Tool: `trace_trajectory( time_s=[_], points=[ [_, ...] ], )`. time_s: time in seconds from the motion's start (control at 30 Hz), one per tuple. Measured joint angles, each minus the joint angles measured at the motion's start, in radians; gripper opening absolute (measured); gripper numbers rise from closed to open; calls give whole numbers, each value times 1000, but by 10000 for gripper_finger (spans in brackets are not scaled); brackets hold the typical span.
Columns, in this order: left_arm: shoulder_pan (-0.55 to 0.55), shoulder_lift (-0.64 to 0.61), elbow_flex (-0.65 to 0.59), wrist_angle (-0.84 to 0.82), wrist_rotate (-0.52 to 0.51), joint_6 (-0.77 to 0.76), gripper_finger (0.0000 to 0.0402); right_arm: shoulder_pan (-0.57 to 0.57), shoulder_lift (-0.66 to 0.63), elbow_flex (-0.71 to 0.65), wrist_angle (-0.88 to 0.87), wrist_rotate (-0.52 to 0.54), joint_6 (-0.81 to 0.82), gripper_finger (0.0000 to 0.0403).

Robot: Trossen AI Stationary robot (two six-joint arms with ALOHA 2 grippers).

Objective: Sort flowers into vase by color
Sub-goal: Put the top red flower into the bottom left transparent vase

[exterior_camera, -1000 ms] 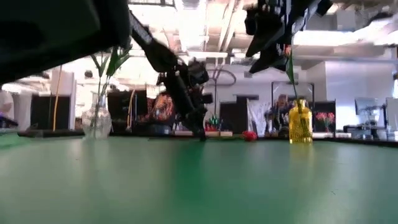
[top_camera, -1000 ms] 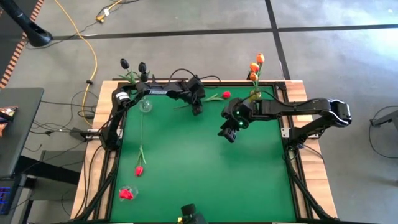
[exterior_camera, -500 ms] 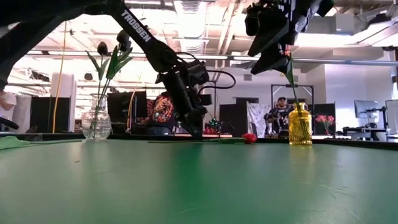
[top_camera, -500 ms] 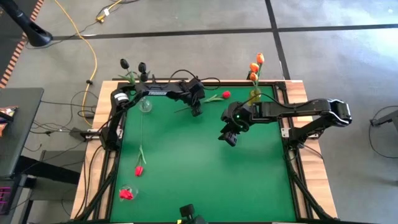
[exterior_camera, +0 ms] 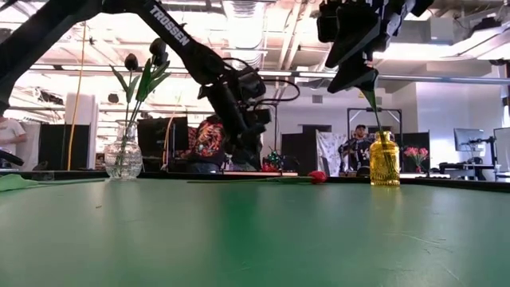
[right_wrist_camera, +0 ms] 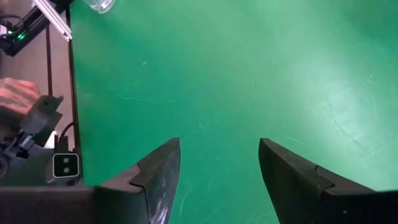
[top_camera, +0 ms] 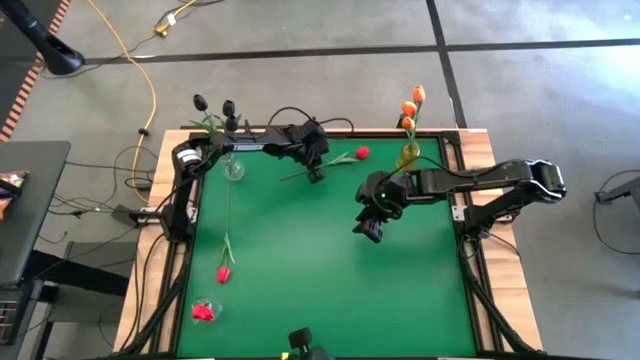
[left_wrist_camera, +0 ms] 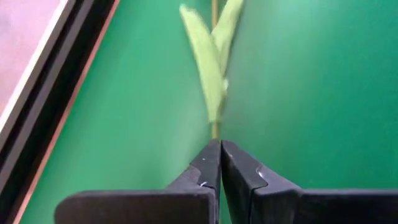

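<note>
Beside the clear vase [top_camera: 233, 168] at the bench's [top_camera: 320, 290] far left corner, two black tulips [top_camera: 213, 104] are already standing in it, so that colour is looking sorted. Nearer the front edge than that vase, one red tulip [top_camera: 224, 272] is lying loose on the green, and a red bunch [top_camera: 204, 311] is sitting in a small holder at the front left corner; what holds it I cannot tell. Just right of the clear vase, the left hand [top_camera: 315, 174] is shut just above the stem of another red tulip [top_camera: 361, 152], which is lying on the bench near the far edge; the wrist view is showing its fingers [left_wrist_camera: 205, 177] pinched together over the stem. Farther right, the right hand [top_camera: 369, 230] is hanging released over bare green. At the far right, the yellow vase [top_camera: 408, 155] is holding three orange tulips [top_camera: 411, 108]. By my reckoning, only the two loose red tulips are waiting.
</note>
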Motion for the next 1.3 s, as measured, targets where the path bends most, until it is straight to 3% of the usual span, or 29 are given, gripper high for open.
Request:
trace_trajectory(
  time_s=[0.2,0.5,0.67,0.9,1.13,1.3],
  points=[
    [0,1,-1,-15,1,5,16,3,0,0,-2,2,6,244],
    [38,9,-2,-147,20,28,129,10,0,0,-4,4,7,244],
    [36,9,-2,-145,18,51,152,9,0,0,-4,6,6,244],
    [33,2,-60,-125,-3,69,120,9,0,0,-4,6,4,244],
    [33,2,-64,-121,-5,62,13,9,0,0,-3,7,5,244],
    [33,-11,-69,-97,2,38,2,9,0,0,-3,7,5,244]
  ],
)
